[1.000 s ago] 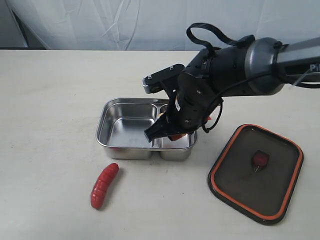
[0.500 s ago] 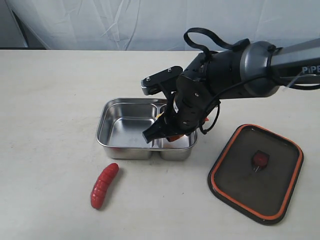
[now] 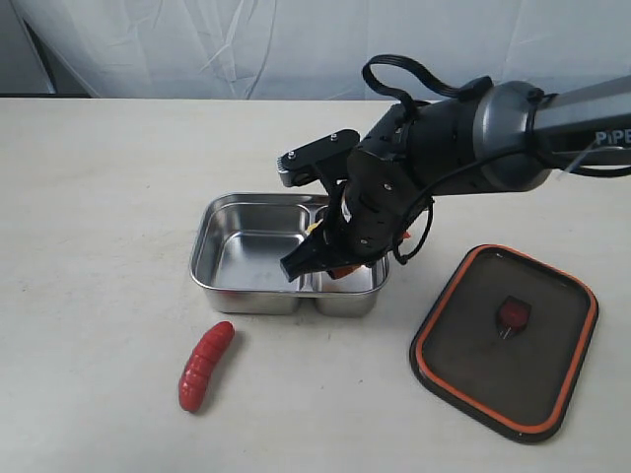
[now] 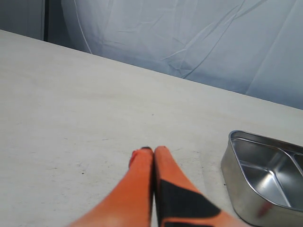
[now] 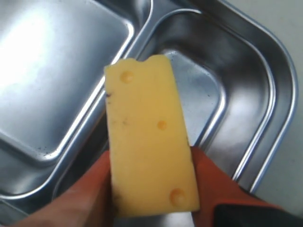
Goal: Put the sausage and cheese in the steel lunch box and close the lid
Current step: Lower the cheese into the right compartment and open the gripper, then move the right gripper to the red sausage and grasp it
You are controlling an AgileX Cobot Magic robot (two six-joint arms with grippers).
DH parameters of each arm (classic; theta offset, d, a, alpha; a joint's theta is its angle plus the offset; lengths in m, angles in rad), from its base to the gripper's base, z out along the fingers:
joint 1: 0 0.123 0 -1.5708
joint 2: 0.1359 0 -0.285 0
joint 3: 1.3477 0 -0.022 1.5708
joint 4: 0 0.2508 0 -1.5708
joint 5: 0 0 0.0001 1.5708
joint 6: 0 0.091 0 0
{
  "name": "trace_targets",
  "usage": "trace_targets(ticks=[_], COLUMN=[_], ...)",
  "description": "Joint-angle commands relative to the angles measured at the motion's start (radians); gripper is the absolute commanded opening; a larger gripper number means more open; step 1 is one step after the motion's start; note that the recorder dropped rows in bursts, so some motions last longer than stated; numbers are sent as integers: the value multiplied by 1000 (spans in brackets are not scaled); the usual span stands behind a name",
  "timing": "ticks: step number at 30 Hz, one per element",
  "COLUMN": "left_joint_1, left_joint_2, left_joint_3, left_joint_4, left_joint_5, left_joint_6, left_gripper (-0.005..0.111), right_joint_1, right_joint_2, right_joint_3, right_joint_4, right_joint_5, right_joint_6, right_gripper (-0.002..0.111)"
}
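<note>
Yellow cheese [image 5: 149, 137], clamped in the right gripper [image 5: 151, 189], hangs over the divider [image 5: 143, 30] of the steel lunch box [image 3: 246, 299]; left gripper [image 4: 152, 150] fingers together.

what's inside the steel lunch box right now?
Larger compartment: bare steel. Smaller compartment: the right gripper holds the cheese over it; the floor that shows is bare, the part under the cheese and gripper is hidden.
</note>
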Motion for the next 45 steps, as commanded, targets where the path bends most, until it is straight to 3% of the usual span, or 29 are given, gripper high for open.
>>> trace_targets(ticks=[1,26,28,30,31,32,33,34,39,42,45], left_joint_1=[-5,-5,-5,-5,-5,-5,-5,-5,-5,-5,-5], left_joint_2=[-4,-4,-4,-4,-4,-4,-4,-4,-4,-4,-4], left_joint_3=[3,3,3,3,3,3,3,3,3,3,3], left_joint_4=[1,1,1,1,1,1,1,1,1,1,1], left_joint_5=[-7,-7,-7,-7,-7,-7,-7,-7,-7,-7,-7], left_joint_6=[2,2,2,2,2,2,2,2,2,2,2], left_gripper=[0,0,0,0,0,0,0,0,0,0,0], right_joint_1=[-7,-7,-7,-7,-7,-7,-7,-7,30,139,226], right_joint_2=[-3,-3,-3,-3,-3,-3,-3,-6,-151,-208,-179], right_joint_3=[-10,-10,-10,-10,-10,-10,-10,-10,-10,-10,-17], right_joint_4=[-8,-8,-8,-5,0,7,22,30,117,270,284], right_joint_5=[-31,-47,-41,-37,-32,-24,-4,6,78,41,50], right_joint_6=[-7,3,60,60,60,60,60,62,80,80,88], right_gripper=[0,0,4,19,35,41,55,60,58,55,55])
